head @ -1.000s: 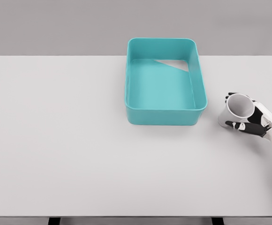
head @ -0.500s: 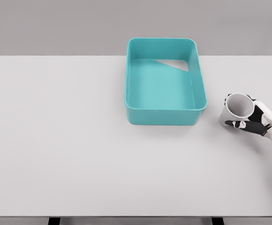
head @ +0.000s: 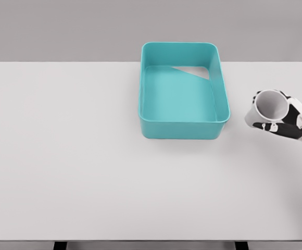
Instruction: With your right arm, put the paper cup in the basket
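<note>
The right hand [head: 285, 123] is wrapping its fingers around the white paper cup [head: 268, 108], gripping it to the right of the teal basket [head: 221, 115], above the white table [head: 88, 156]. The carry looks under way; next it needs moving left over the rim before letting go.

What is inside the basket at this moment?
The basket holds nothing: only its bare turquoise floor shows, with a pale patch of light at the far right corner. The near wall hides a thin strip of floor. The paper cup is outside, in the right hand.
</note>
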Available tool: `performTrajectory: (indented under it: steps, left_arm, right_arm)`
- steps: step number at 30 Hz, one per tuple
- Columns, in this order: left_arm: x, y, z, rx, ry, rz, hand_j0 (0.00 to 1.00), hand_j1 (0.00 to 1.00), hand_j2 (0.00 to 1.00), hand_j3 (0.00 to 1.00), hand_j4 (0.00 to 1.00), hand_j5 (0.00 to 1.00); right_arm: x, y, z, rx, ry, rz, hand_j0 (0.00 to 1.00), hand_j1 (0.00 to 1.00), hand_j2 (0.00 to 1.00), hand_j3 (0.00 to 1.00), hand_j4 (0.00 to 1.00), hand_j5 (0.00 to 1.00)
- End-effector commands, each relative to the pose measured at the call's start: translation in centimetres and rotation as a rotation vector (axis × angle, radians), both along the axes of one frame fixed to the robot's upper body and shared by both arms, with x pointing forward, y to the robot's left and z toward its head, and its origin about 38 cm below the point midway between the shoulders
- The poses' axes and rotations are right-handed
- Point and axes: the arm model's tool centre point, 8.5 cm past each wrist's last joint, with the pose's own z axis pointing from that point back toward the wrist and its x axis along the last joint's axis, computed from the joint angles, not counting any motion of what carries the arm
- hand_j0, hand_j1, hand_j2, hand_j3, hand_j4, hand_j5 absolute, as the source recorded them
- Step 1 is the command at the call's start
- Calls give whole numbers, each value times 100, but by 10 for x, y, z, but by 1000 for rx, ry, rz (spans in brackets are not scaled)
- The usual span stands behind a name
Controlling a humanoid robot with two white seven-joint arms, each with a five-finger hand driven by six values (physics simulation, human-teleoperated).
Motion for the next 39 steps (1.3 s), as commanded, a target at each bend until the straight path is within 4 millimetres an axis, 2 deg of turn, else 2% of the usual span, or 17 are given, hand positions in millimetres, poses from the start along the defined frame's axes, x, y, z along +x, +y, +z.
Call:
performTrajectory:
  steps: [1,14,25,28,31,34,39]
  left_arm:
    - [0,0,0,0,0,1,100,100,100,100,100,100]
    - [0,0,0,0,0,1,100,100,100,100,100,100]
    - [0,0,0,0,0,1,100,100,100,100,100,100]
    - [0,0,0,0,0,1,100,100,100,100,100,100]
    - [0,0,0,0,0,1,100,100,100,100,100,100]
    - [0,0,0,0,0,1,100,100,100,100,100,100]
    - [0,0,0,0,0,1,100,100,100,100,100,100]
  right_arm:
    - [0,-3,7,0,-19,-7,64,64,64,64,64,64]
    - [16,4,35,-42,-87,14,64,64,64,64,64,64]
    - [25,7,48,-66,-124,20,64,64,64,64,64,64]
    - [34,12,60,-80,-153,26,64,64,64,64,64,64]
    - [35,13,62,-85,-158,30,64,64,64,64,64,64]
    - [36,23,75,-123,-198,54,64,64,64,64,64,64]
    - [41,34,77,-135,-215,61,64,64,64,64,64,64]
